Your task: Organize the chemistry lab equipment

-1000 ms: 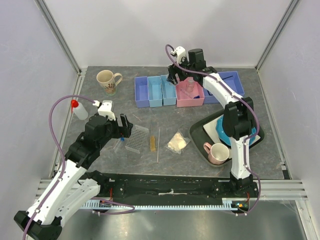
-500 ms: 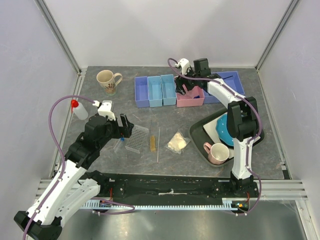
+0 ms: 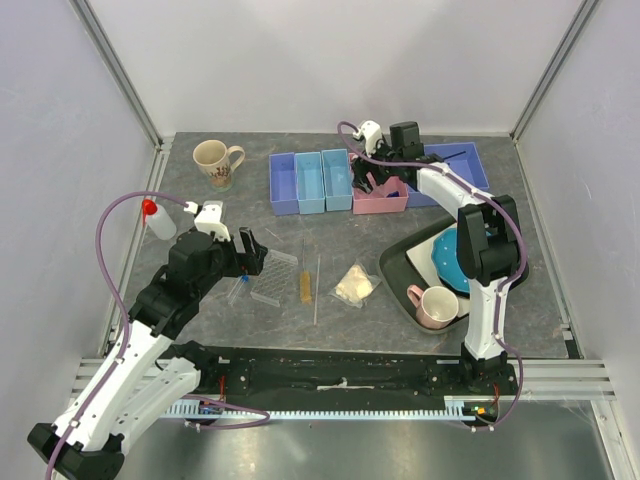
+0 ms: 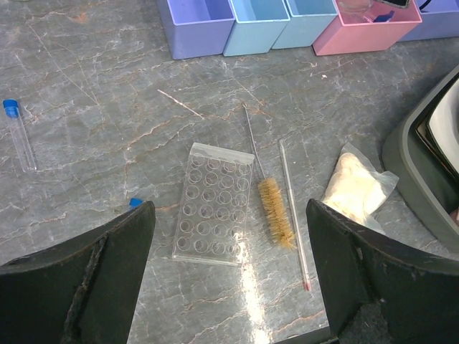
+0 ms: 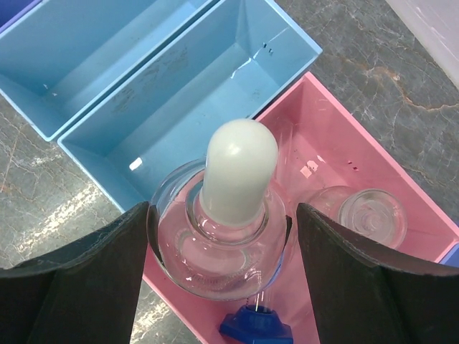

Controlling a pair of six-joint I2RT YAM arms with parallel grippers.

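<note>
Your right fingers [image 5: 72, 287] straddle the white-capped bottle [image 5: 240, 172], which is being lowered into the pink bin [image 5: 344, 154] at the centre of the wrist frame. A second bottle [image 5: 371, 217] sits to its right, so glassware is evidently being grouped there. The fingers stand wide around the round body, holding it between them. Your left fingers [image 4: 72, 287] are spread wide and empty above the surface [image 4: 107, 72], framing the clear rack [image 4: 213, 204], brush [image 4: 276, 213] and bag [image 4: 356, 186] lying below.
</note>
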